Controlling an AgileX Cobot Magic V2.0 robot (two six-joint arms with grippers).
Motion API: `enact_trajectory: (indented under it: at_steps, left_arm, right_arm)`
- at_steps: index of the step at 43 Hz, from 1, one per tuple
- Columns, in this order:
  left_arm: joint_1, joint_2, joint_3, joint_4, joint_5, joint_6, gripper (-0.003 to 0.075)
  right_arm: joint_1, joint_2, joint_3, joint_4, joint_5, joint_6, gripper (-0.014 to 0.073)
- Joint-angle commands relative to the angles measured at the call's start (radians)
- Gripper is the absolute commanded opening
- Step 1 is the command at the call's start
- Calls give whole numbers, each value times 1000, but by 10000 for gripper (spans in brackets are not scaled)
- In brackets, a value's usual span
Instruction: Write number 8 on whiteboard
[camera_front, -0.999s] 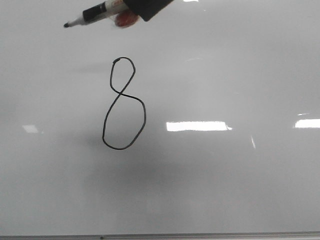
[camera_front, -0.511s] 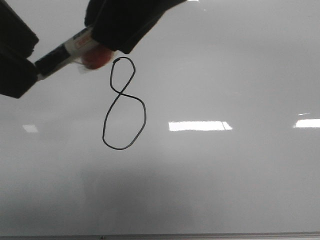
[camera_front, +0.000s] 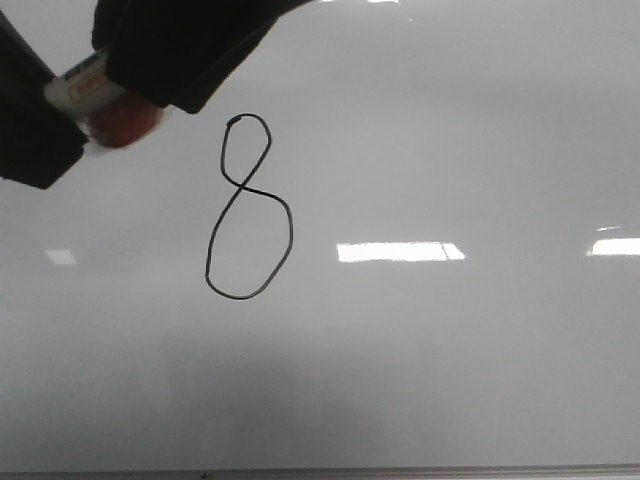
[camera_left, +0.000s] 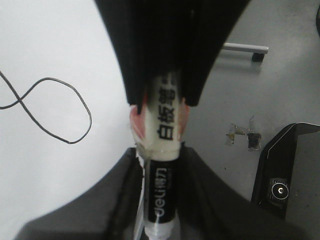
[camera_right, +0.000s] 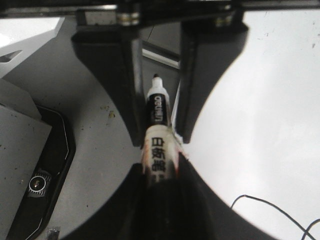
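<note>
Front: one black 8 (camera_front: 250, 208), small top loop, bigger bottom loop, mid-left on glossy whiteboard (camera_front: 450, 350). Both grippers meet upper left around one marker (camera_front: 88, 92).
Left wrist: "deli" readable on marker's black section; left gripper (camera_left: 161, 220) closing around it.
Right wrist: right gripper (camera_right: 160, 172) clamps the white barrel.

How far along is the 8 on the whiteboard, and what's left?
The writing looks done. The number 8 stands as a closed figure with both loops on the whiteboard. In hand is the marker, off to the side of the figure. The right gripper grips it, and the left gripper sits around its tip end; whether the left has clamped is unclear. Probably only passing over or putting away the marker remains.
</note>
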Motion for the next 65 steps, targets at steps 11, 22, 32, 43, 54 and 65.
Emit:
enact_trajectory:
  at_steps: [11,22,32,43,54,65]
  left_arm:
    - [-6,-7,-35,-36,-51,-2,-20]
    - [11,-7,-35,-36,-34,-52,-20]
    - [149,-7,-9,-36,-61,-235,-20]
    - [448,-7,94,-36,-183,-462,-21]
    - [633,-7,142,-97,-307,-485,-21]
    - [635,73,144,-100,-503,-487,-21]
  right_arm:
    - [3,-39,-36,62,-69,17,78]
    - [-16,-66,-36,54,-112,144,465]
    - [-191,-232,69,54,-115,324,464]
    - [-454,-639,463,54,-268,550,464]
    - [-691,-1112,809,54,-426,715,328]
    - [-729,-1259,910,54,-412,717,-64]
